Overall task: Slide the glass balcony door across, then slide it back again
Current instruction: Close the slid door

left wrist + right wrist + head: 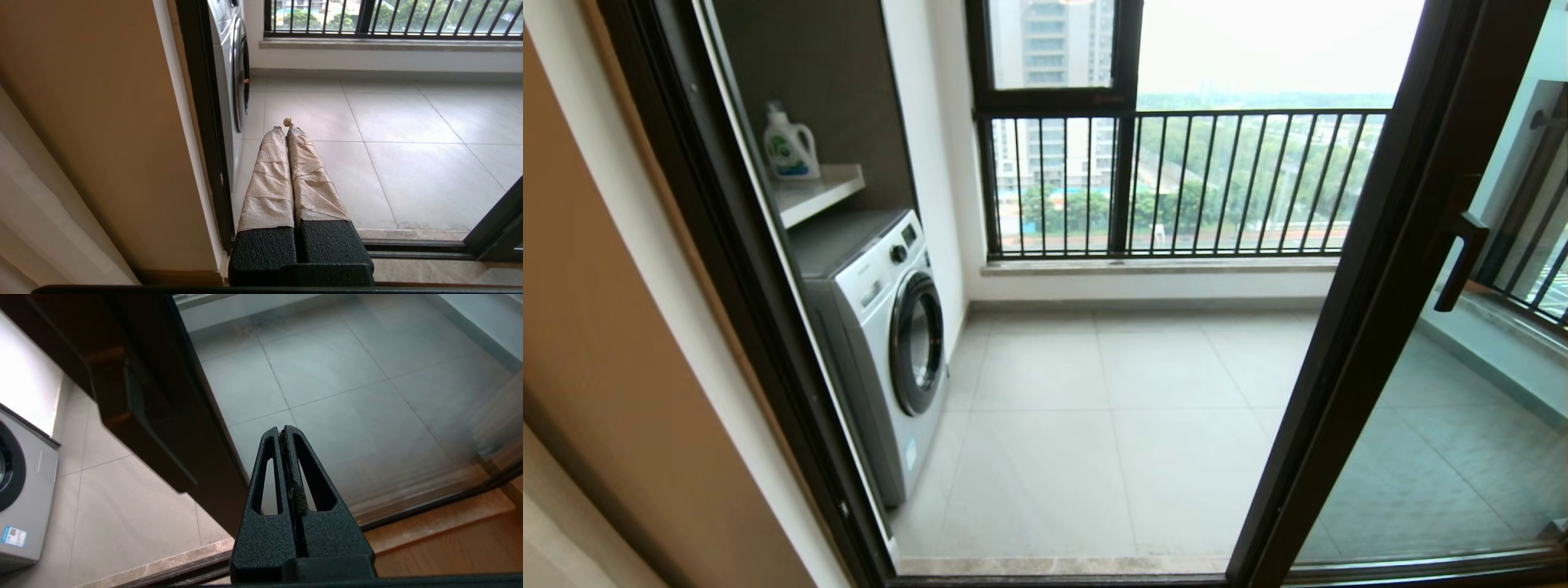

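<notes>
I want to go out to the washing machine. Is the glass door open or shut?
Open. The glass balcony door sits slid to the right, leaving a wide gap with bare balcony floor beyond.

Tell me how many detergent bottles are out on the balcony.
1. A white detergent bottle stands on the shelf above the washing machine, at the left of the balcony. More could be hidden behind the door frame.

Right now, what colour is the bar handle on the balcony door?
Black, on the dark brown-black frame of the glass balcony door; bar handle shows best in the head view.
</notes>
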### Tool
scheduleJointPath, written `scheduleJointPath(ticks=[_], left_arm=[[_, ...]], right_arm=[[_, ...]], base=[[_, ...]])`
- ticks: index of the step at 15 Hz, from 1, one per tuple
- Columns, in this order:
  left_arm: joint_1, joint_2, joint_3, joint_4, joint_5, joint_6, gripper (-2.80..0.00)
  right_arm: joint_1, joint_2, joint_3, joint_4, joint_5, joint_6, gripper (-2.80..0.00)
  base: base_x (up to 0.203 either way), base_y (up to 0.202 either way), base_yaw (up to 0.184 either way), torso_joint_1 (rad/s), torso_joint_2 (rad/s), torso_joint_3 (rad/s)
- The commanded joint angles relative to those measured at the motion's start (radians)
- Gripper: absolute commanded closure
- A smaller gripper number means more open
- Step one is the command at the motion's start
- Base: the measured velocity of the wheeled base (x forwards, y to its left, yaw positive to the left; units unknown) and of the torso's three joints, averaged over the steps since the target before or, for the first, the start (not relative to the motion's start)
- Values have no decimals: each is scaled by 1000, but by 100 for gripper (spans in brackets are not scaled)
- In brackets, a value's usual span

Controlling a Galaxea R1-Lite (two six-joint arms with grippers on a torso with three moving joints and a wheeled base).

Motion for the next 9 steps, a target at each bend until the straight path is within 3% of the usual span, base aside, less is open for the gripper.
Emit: scheduleJointPath(ticks=[1, 4, 9], left_arm=[[0, 2, 0, 0, 1, -1, 0], [0, 2, 0, 0, 0, 0, 0], [-1, 2, 0, 0, 1, 0, 0]], right_arm=[[8, 135, -116, 1, 25, -2, 0], [60, 199, -204, 4, 70, -4, 0], [154, 203, -208, 5, 77, -2, 0]], base=[[0, 0, 0, 0, 0, 0], [0, 0, 0, 0, 0, 0], [0, 0, 0, 0, 0, 0]])
